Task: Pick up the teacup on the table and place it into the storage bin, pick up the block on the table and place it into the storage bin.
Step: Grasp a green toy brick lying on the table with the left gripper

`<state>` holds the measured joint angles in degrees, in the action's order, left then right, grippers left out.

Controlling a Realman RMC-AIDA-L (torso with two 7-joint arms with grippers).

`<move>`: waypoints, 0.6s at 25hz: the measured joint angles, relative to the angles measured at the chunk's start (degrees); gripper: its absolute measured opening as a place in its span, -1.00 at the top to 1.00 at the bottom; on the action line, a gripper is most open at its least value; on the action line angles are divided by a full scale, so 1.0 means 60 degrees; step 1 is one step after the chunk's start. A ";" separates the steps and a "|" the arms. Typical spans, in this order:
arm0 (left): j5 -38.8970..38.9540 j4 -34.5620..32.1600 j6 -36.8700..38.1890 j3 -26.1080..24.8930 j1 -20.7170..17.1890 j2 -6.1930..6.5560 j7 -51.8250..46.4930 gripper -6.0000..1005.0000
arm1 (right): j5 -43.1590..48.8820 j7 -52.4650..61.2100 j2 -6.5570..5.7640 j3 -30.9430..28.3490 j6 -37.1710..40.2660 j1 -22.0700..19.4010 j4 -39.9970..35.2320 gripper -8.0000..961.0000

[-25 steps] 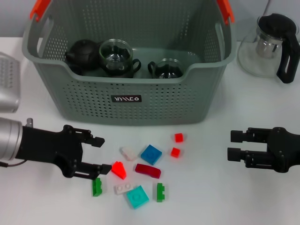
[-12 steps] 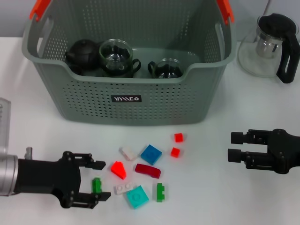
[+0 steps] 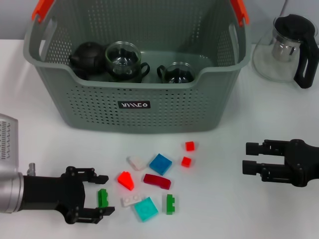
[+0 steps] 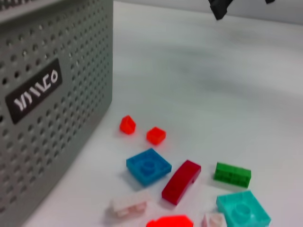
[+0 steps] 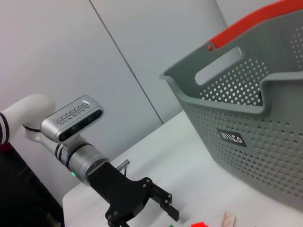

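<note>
Storage bin [image 3: 137, 107], far centre: black teapot and two glass cups inside, teacup step apparently done. Blocks: loose on table near bin, none binned. Left gripper [image 3: 96, 197]: jaws spread, empty, flanking small green block [image 3: 103, 197]. Right gripper [image 3: 253, 158]: open, empty, idle at right.

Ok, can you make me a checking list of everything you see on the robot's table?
Surface: white table.
Job's things: storage bin at the back holds three dark teaware pieces; loose blocks in front, green block between left fingers.
Clutter: glass teapot beside the bin.
Grippers: left gripper open, low around the green block; right gripper open, idle at right.
Cables: nothing seen.
Surroundings: grey wall.
</note>
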<state>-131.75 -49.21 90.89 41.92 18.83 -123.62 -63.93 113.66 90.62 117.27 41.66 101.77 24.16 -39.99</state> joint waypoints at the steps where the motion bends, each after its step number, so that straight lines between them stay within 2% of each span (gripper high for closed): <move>1: -0.0023 0.0071 -0.0086 0.0000 -0.0001 0.0019 0.0016 -0.46 | 0.0005 0.0000 0.0003 0.0000 0.0000 0.0000 0.0000 -0.46; 5: -0.0035 0.0267 -0.0226 -0.0002 -0.0004 0.0099 0.0032 -0.46 | 0.0012 0.0000 0.0013 0.0000 0.0000 0.0001 0.0000 -0.46; 11: -0.0077 0.0310 -0.0456 0.0112 -0.0016 0.0096 0.0035 -0.47 | 0.0012 0.0000 0.0026 0.0001 0.0000 0.0001 0.0001 -0.46; 15: -0.0105 0.0314 -0.0471 0.0106 -0.0019 0.0076 0.0093 -0.40 | 0.0012 0.0001 0.0023 0.0001 0.0000 0.0001 0.0053 -0.46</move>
<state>-132.38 -47.33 88.06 42.56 18.72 -123.17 -63.37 113.74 90.62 117.41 41.66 101.77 24.17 -39.67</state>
